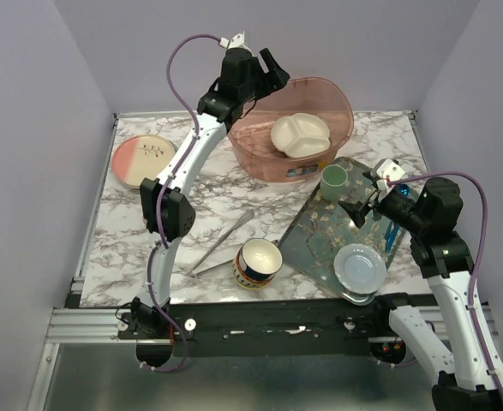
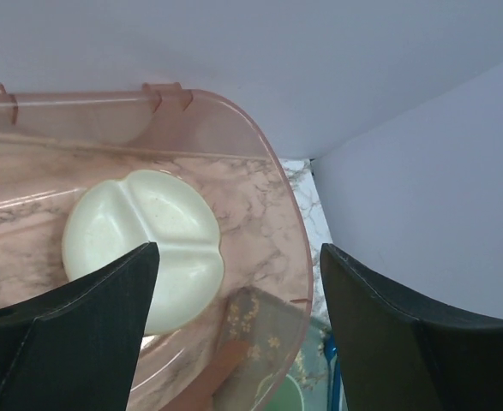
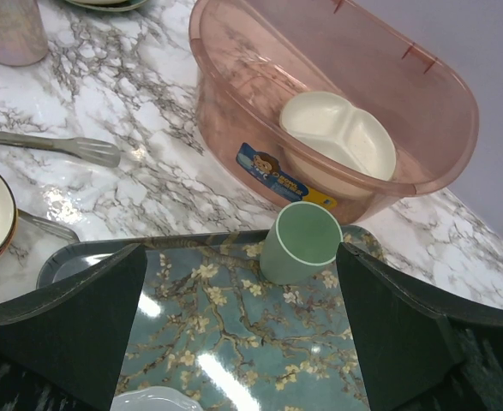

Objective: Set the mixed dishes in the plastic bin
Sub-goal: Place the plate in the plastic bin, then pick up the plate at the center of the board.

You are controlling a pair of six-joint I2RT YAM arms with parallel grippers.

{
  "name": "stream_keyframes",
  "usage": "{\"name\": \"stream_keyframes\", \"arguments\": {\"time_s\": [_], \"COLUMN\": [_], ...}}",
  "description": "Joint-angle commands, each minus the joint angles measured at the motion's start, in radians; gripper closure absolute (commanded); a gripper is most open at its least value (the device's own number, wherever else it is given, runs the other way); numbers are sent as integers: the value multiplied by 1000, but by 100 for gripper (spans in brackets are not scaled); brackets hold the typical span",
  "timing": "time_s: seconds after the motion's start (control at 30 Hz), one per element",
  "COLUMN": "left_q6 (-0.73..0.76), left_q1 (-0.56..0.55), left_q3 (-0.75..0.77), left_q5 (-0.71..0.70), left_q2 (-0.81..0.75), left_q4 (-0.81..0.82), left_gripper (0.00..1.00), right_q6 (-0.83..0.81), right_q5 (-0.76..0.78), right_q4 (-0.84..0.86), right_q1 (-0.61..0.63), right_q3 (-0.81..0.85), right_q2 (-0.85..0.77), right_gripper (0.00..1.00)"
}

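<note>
The plastic bin (image 1: pixel 315 96) stands at the back of the table, and a cream divided dish (image 1: pixel 301 135) lies inside it. My left gripper (image 1: pixel 266 68) hangs open and empty above the bin's left end; its wrist view looks down on the dish (image 2: pixel 144 240) and the bin's rim (image 2: pixel 277 175). My right gripper (image 1: pixel 364 195) is open over the floral tray (image 1: pixel 315 235), a short way in front of a mint-green cup (image 3: pixel 301 244). On the table are a pink-and-cream plate (image 1: pixel 144 159) and a navy-and-yellow bowl (image 1: pixel 257 263). A pale blue plate (image 1: pixel 360 267) lies on the tray.
Long metal tongs (image 1: pixel 221 244) lie on the marble between the left arm and the bowl. A pale lilac mug (image 3: pixel 11 30) shows at the right wrist view's top left. A blue utensil (image 1: pixel 391 235) rests on the tray's right side. Lilac walls enclose three sides.
</note>
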Motion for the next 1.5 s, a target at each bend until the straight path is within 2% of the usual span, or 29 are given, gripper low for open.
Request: {"name": "stream_keyframes", "arguments": {"time_s": [0.0, 0.1, 0.2, 0.23, 0.3, 0.33, 0.43, 0.6, 0.63, 0.73, 0.9, 1.03, 1.1, 1.2, 1.33, 1.47], "left_q6": [179, 264, 290, 289, 290, 293, 296, 287, 275, 256, 192, 103, 69, 14, 26, 95], "left_q1": [26, 45, 62, 78, 105, 135, 203, 379, 399, 491, 623, 753, 781, 815, 850, 872], "left_q3": [-82, -222, -498, -656, -797, -911, -1097, -1363, -1449, -1579, -1656, -1654, -1634, -1560, -1399, -1295], "left_q5": [35, -1, -35, -35, -35, -34, 17, 64, 66, 81, 149, 228, 238, 221, 219, 131], "left_q2": [-178, -338, -560, -678, -787, -882, -1042, -1251, -1312, -1398, -1400, -1287, -1224, -1055, -811, -697], "left_q4": [-1, 14, 131, 173, 260, 278, 299, 295, 296, 304, 282, 313, 313, 240, 120, 49], "left_gripper": [15, 12, 7, 6, 1, 1, 1, 1, 1, 1, 1, 1, 1, 2, 11, 14], "right_q6": [-10, -8, -8, -8, -16, -19, -51, -99, -93, -62, -22, -48, -44, -33, -45, -57], "right_q5": [-20, -50, -109, -126, -178, -198, -293, -458, -466, -486, -425, -330, -319, -321, -305, -298], "right_q4": [25, 25, 24, 24, 22, 22, 19, 13, 16, 19, -1, -90, -117, -149, -169, -169], "right_q1": [-9, -9, -11, -9, -9, -9, -9, -9, -8, -8, 55, 153, 173, 190, 202, 206], "right_q3": [-18, -22, -29, -33, -39, -42, -64, -122, -124, -102, -35, 76, 132, 171, 156, 129], "right_q2": [-13, -7, -2, 0, 4, 4, 1, 0, 3, 49, 176, 286, 335, 382, 376, 356], "right_gripper": [0, 0, 0, 0, 0, 0, 0, 0, 0, 0, 0, 0, 0, 0, 1, 1]}}
